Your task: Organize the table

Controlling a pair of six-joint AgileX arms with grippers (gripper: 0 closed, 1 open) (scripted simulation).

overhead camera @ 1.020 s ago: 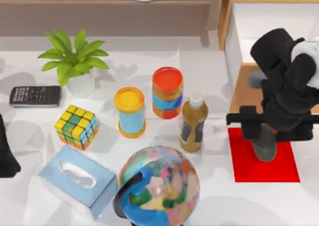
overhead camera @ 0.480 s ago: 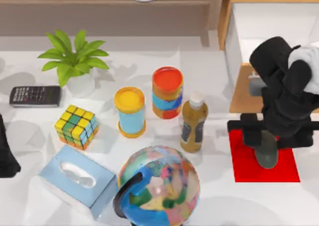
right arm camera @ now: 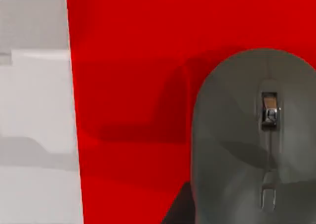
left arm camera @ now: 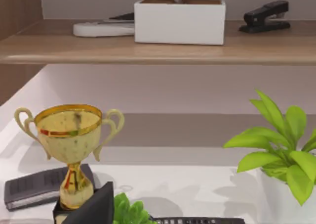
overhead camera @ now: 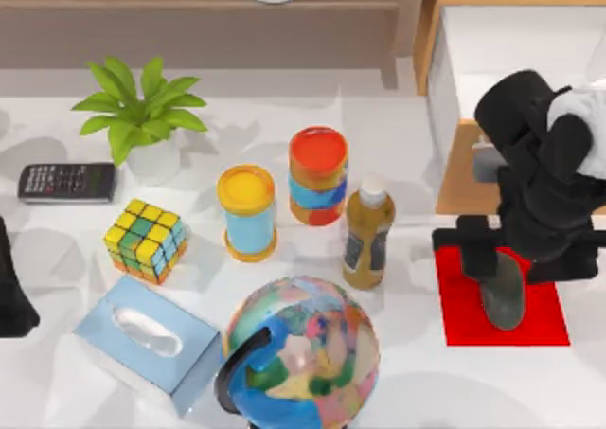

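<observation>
The white table (overhead camera: 407,145) carries a spread of objects. At its right side lies a red mat (overhead camera: 547,323) (right arm camera: 138,61). My right gripper (overhead camera: 507,263) hangs over the mat, shut on a grey mouse (overhead camera: 504,301) (right arm camera: 256,145) that points down toward it. The right wrist view shows the mouse close up, its shadow falling on the red mat. Whether the mouse touches the mat I cannot tell. My left arm (overhead camera: 11,287) sits parked at the table's left edge.
Left of the mat stand a brown bottle (overhead camera: 367,235), two cans (overhead camera: 318,175) (overhead camera: 246,211), a globe (overhead camera: 303,353), a tissue box (overhead camera: 147,342), a colour cube (overhead camera: 145,240), a calculator (overhead camera: 66,181) and a plant (overhead camera: 142,116). A wooden cabinet (overhead camera: 469,178) is behind the mat. A trophy (left arm camera: 74,145) stands nearby.
The right gripper has shifted slightly toward the table's front edge with the mouse, which now lies lower over the red mat. The left arm has not moved.
</observation>
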